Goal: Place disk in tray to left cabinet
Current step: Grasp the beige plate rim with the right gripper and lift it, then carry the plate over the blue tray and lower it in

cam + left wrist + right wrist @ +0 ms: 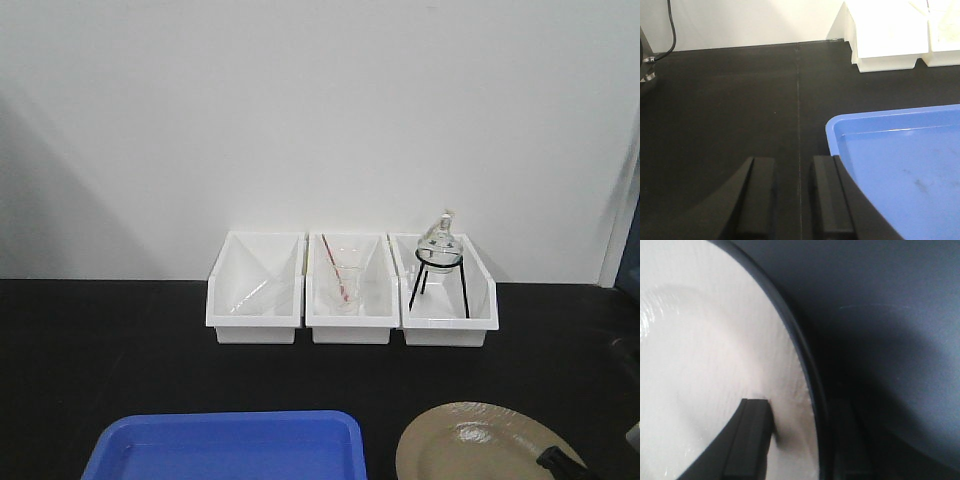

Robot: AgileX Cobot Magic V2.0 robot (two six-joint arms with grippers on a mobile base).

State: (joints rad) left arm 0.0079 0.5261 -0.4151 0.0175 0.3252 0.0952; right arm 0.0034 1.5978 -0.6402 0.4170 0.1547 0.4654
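At lower centre of the right wrist view, right hand (pixel 800 412) is spread astride the disk (pixel 700 365) rim: one finger over the pale face, one outside, no pinch seen yet. Rim should be gripped squarely, then disk kept level and carried clear of the tray (pixel 900 170) lip before lowering.
Left wrist view: left hand (pixel 794 172) is parted, nothing held; tray fills lower right, close beside it.
Front view: disk lies lower right on matte black bench (pixel 100 340), near tray, apart. Three white bins (pixel 350 290) are lined along a plain white wall (pixel 300 100); cabinet is not seen.
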